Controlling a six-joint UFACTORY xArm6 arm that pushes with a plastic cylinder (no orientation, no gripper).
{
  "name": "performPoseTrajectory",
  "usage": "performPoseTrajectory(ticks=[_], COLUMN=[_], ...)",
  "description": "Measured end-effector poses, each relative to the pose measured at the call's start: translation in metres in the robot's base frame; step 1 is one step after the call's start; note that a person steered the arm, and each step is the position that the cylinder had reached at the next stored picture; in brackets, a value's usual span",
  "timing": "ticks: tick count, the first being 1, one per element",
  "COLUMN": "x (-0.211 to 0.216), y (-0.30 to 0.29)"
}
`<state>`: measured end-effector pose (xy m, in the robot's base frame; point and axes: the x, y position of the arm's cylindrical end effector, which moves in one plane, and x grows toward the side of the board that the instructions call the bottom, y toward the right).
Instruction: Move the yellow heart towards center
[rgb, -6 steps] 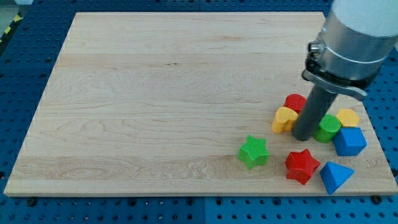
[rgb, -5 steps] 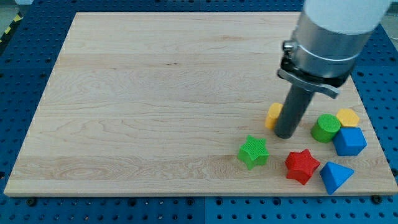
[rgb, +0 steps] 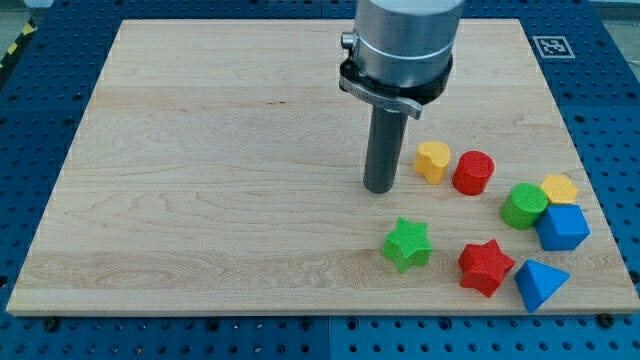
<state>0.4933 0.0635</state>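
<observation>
The rod has swept past the yellow heart and left it behind.

A moment ago the tip (rgb: 379, 189) was pressed among the blocks at the view's right; now it stands clear, touching nothing, just left of the yellow heart (rgb: 432, 160). The heart sits beside the red cylinder (rgb: 473, 172), shifted up-left but still right of centre, so I'd judge more pushing is needed.

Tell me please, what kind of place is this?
Probably a robotics lab bench: a wooden board lies on a blue perforated table, a printed marker tag sits at its corner, and my tip stands left of the yellow heart.
</observation>
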Motion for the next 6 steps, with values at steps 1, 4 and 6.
performPoseTrajectory(ticks=[1, 4, 6], x=[0.001, 0.024, -0.011], y=[0.041, 0.060, 0.060])
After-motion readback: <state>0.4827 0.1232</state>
